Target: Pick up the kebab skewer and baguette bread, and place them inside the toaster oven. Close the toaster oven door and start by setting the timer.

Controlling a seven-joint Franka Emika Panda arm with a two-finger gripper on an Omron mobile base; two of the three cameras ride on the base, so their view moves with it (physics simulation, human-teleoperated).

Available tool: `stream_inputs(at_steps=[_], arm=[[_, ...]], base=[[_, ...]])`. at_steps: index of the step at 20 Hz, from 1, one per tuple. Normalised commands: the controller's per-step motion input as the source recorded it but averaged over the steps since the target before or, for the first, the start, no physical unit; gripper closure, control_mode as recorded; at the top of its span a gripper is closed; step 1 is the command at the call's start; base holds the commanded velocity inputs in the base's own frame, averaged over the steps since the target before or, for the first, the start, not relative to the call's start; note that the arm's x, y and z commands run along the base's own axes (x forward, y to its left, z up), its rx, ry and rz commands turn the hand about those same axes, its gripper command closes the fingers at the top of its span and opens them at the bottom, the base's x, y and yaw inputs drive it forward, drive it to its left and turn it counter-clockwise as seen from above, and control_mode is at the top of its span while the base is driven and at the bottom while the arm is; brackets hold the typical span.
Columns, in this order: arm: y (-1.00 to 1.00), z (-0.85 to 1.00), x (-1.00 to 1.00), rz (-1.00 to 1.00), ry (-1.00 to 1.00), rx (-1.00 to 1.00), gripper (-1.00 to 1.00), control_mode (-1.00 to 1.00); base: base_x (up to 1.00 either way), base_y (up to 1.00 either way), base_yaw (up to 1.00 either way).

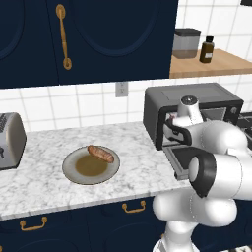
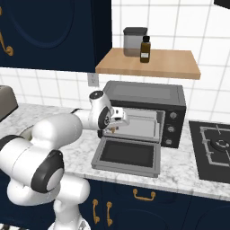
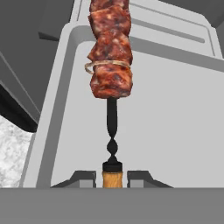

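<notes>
My gripper [image 3: 112, 177] is shut on the tan handle end of the kebab skewer [image 3: 110, 57]. The skewer's reddish-brown meat chunks point away from me over the grey tray [image 3: 170, 113] in the mouth of the toaster oven [image 2: 143, 92]. From the right base view my gripper [image 2: 112, 129] sits at the oven's left front, above the toaster oven door [image 2: 128, 155], which lies dropped open and flat. The baguette bread [image 1: 100, 153] rests on the far rim of a round plate [image 1: 71, 174] on the marble counter, well left of the toaster oven [image 1: 192, 98].
A silver two-slot toaster [image 1: 10, 140] stands at the counter's left end. A stovetop [image 2: 215, 143] lies right of the oven. Overhead, a wooden shelf [image 2: 166, 65] carries a jar and a brown bottle. The oven's knobs [image 2: 170, 129] run down its right side.
</notes>
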Motion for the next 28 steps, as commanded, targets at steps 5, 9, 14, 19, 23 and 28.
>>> stream_inputs(at_steps=[5, 9, 14, 19, 23, 28], arm=[[-0.09, -0.10, 0.01, 0.00, 0.00, 0.00, 1.00, -1.00], [-0.01, -0.06, 0.04, 0.00, 0.00, 0.00, 1.00, -1.00], [0.00, -0.03, 0.08, 0.00, 0.00, 0.00, 1.00, -1.00], [0.00, -0.04, 0.06, 0.00, 0.00, 0.00, 1.00, -1.00], [0.00, -0.11, 0.00, 0.00, 0.00, 0.00, 1.00, -1.00], [0.00, -0.12, 0.00, 0.00, 0.00, 0.00, -1.00, -1.00]], base=[[0.00, 0.00, 0.00], [0.00, 0.00, 0.00], [0.00, 0.00, 0.00], [0.00, 0.00, 0.00], [0.00, 0.00, 0.00], [0.00, 0.00, 0.00]])
